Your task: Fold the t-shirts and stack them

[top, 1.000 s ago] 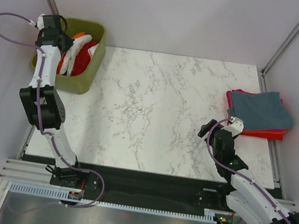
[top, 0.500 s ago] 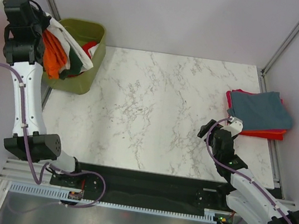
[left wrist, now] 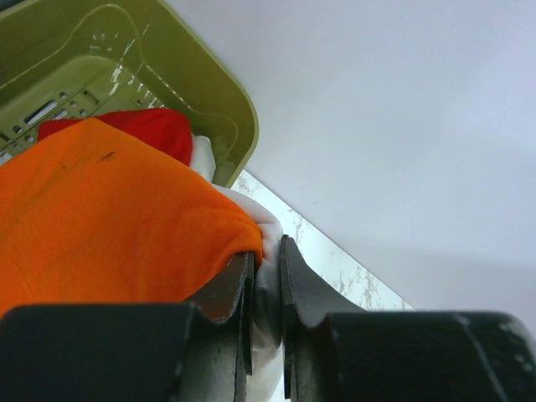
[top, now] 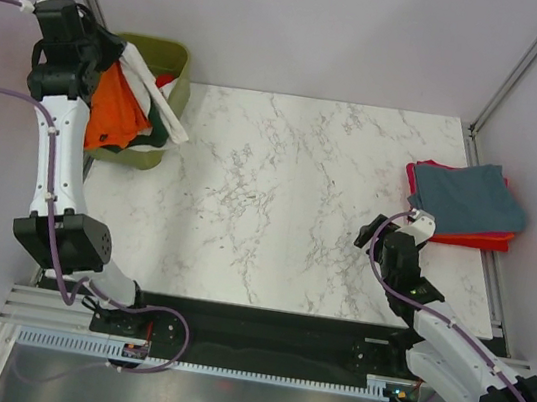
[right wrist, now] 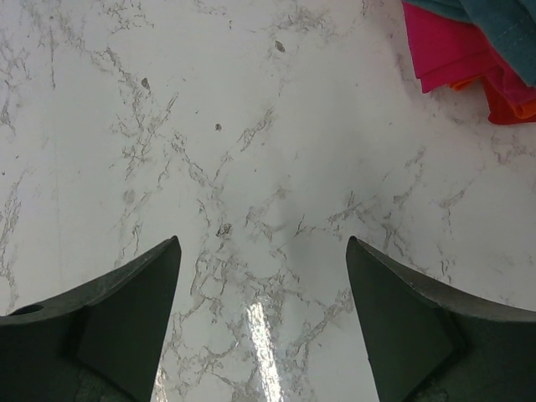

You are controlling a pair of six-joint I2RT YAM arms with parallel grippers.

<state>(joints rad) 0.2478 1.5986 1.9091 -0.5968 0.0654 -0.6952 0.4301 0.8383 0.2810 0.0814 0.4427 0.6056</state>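
Observation:
My left gripper (top: 100, 62) is raised above the olive-green bin (top: 175, 51) and shut on a white t-shirt with dark green trim (top: 155, 91). In the left wrist view white cloth (left wrist: 270, 230) is pinched between the jaws of that gripper (left wrist: 266, 251). An orange t-shirt (top: 118, 110) hangs with it and drapes over one finger (left wrist: 100, 209). A red t-shirt (left wrist: 155, 126) lies in the bin. A folded stack sits at the right: a slate blue-grey t-shirt (top: 466, 195) on magenta and red ones (top: 470, 237). My right gripper (top: 375, 233) is open and empty over bare table (right wrist: 261, 251).
The bin's rim (left wrist: 209, 84) stands at the table's far left corner, against the left wall. The marble table (top: 290, 194) lies between bin and stack. The stack's corner shows at the top right of the right wrist view (right wrist: 456, 50). Frame posts stand at both back corners.
My left gripper rose out of the bin, lifting the white and orange t-shirts, then swung slightly right with them hanging over the bin's edge. The right arm stayed still.

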